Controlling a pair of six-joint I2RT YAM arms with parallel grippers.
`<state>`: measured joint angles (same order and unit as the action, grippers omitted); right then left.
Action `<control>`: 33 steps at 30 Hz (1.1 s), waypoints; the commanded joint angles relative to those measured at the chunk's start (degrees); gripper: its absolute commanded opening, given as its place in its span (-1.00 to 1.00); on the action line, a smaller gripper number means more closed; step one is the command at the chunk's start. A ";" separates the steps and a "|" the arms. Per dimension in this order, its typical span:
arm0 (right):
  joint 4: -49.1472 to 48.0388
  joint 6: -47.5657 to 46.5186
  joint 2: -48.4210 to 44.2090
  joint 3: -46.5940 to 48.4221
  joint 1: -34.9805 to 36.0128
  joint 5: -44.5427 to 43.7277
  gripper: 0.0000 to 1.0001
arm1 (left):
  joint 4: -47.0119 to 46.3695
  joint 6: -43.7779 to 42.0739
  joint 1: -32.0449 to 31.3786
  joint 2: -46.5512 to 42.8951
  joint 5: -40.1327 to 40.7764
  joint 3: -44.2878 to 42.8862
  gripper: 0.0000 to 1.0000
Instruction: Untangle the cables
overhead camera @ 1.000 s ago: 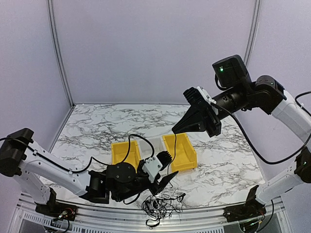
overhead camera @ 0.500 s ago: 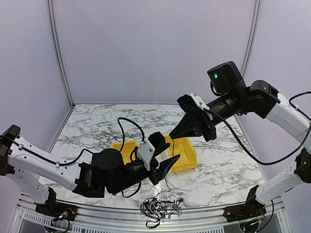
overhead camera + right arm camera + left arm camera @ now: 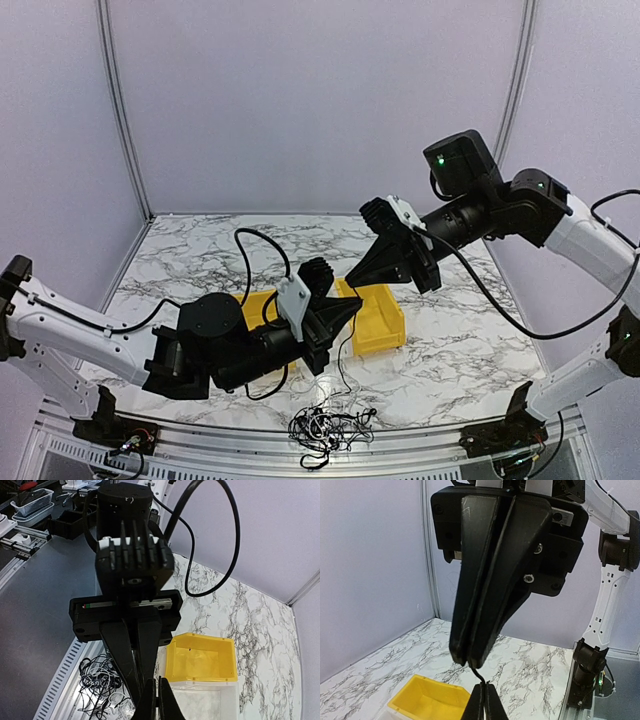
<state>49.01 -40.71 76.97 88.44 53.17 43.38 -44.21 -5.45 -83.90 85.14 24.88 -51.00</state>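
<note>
The left gripper (image 3: 352,305) is raised above the near half of the table (image 3: 190,255), just left of centre, with its jaws clamped together on one black cable (image 3: 341,352). In the left wrist view its fingertips (image 3: 476,707) meet with no gap, and the thin strand leaves them upward. Below the left gripper, the same strand hangs down to the tangle of cables (image 3: 325,428), which lies at the middle of the table's near edge. Behind the left arm, a yellow bin (image 3: 257,300) is partly hidden. A second yellow bin (image 3: 382,318) stands just right of centre. The right gripper (image 3: 352,281) is directly above the left gripper and close to it, pointing down and to the left. Its jaws are also closed tight, pinching the upper end of the black cable.
</note>
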 commanded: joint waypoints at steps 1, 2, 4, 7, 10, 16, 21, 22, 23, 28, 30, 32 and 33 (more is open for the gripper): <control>-1.73 0.68 -0.50 0.07 0.31 -0.38 -1.00 | 1.23 0.94 0.94 -1.74 -1.61 -0.61 -1.00; -1.73 0.63 -0.58 -0.12 0.35 -0.52 -1.00 | 1.23 1.11 1.17 -1.74 -1.67 -0.54 -1.00; -1.97 0.59 -0.74 -0.60 0.36 -1.15 -0.75 | 1.23 1.50 1.63 -1.86 -1.61 -0.27 -1.00; -2.78 -0.24 -2.12 -2.81 0.36 -3.19 -0.13 | 1.23 2.37 3.16 -2.38 1.11 0.87 -1.00; -2.68 -2.82 -4.17 -8.04 0.36 -3.43 0.05 | 1.21 4.91 6.67 -4.34 2.60 3.17 -1.00; -7.72 -7.20 -2.70 -23.34 2.66 -2.08 0.14 | 1.29 6.80 13.86 -8.33 2.47 5.00 -1.00; -17.27 -8.14 2.28 -30.44 8.70 -6.44 0.19 | 3.53 6.34 15.60 -8.91 0.65 3.19 -1.00; -19.22 -7.84 3.70 -30.93 9.49 -6.95 0.20 | 4.19 6.33 15.61 -9.06 0.35 3.00 -1.00; -21.14 -7.31 5.04 -31.32 10.17 -8.02 0.20 | 4.85 6.38 15.61 -9.18 0.00 2.74 -1.00; -30.86 -6.54 10.19 -34.82 11.53 -10.62 0.21 | 7.40 7.74 15.61 -11.41 -1.14 2.33 -1.00; -34.59 -5.44 11.71 -37.07 12.34 -12.99 0.20 | 8.65 7.94 15.53 -12.90 -1.84 1.93 -1.00; -36.49 -5.30 13.31 -38.49 13.03 -15.20 0.18 | 10.21 7.06 15.12 -14.38 -1.86 0.99 -1.00; -37.52 -5.26 14.02 -39.25 13.36 -16.77 0.18 | 11.19 6.19 14.82 -14.92 -1.71 0.32 -1.00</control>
<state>19.70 -46.92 88.42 51.42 64.82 32.32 -35.90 1.58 -68.58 74.24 23.94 -47.05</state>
